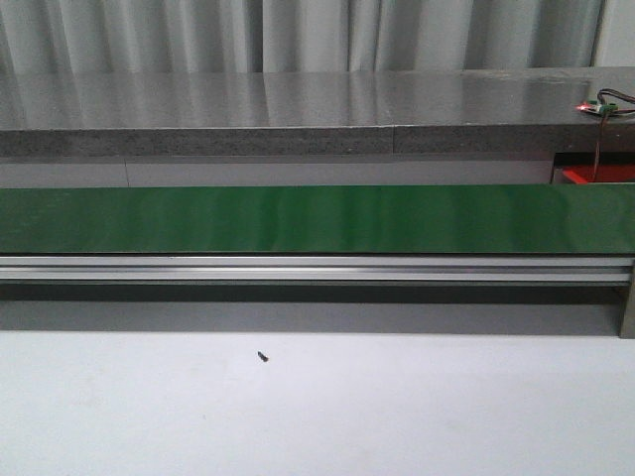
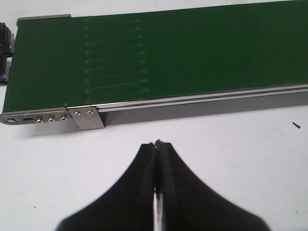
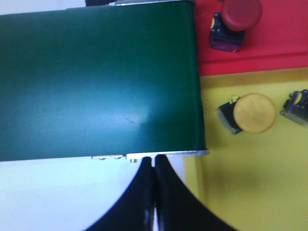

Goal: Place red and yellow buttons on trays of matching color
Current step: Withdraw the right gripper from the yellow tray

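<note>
Jaws pressed together on both grippers, left gripper (image 2: 157, 143) high over white table (image 2: 231, 144), right gripper (image 3: 153, 160) at green belt's (image 3: 96, 82) end.

A green conveyor belt (image 1: 317, 219) runs across the white table (image 1: 317, 416) on a metal rail (image 1: 317, 268). A small dark screw (image 1: 263, 356) (lying loose) sits nearby

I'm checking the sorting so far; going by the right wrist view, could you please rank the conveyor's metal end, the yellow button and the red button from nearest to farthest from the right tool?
1. Conveyor's metal end: right at the tips of the shut right tool.
2. Yellow button: on the yellow tray, off to one side.
3. Red button: on the red tray, beyond the yellow one.
</note>
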Controlling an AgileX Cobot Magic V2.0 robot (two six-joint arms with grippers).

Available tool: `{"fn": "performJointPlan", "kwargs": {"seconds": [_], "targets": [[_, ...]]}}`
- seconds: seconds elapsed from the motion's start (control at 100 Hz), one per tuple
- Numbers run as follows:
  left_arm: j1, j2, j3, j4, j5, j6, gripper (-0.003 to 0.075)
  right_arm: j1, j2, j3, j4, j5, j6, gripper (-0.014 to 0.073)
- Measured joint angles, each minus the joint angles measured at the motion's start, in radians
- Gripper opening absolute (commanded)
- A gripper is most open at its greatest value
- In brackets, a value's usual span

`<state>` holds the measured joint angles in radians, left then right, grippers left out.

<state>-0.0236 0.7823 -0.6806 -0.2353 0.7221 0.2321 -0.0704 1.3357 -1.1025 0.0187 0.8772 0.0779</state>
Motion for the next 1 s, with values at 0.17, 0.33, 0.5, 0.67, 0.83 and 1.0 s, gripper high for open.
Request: {"fn": "performJointPlan", "kwargs": {"seconds": [0.17,0.33,0.5,0.67,0.83,1.0], "targets": [[0.0,0.0,0.0,0.0,0.0,0.0,-0.002,0.015,-0.097,0.14,0.006,-0.064,-0.013,-0.0066],[0.0,0.0,0.0,0.0,0.0,0.0,-0.002,0.015,-0.217,0.26,0.006,-0.119,-0.027,-0.0066],[0.0,0.0,0.0,0.0,0.0,0.0,-0.002,0.015,-0.36,0.364,0.013,-0.18,-0.042,-0.0066],[0.0,0.0,0.0,0.0,0.0,0.0,-0.002,0.015,-0.503,0.445,0.016,-0.206,-0.047,-0.0066],[0.0,0.0,0.0,0.0,0.0,0.0,-0.002,0.015,-0.605,0.511,0.019,-0.211,-0.05,-0.0066],[0.0,0.0,0.0,0.0,0.0,0.0,-0.002,0.015,-0.671,0.556,0.019,-0.212,-0.05,-0.0066]]}}
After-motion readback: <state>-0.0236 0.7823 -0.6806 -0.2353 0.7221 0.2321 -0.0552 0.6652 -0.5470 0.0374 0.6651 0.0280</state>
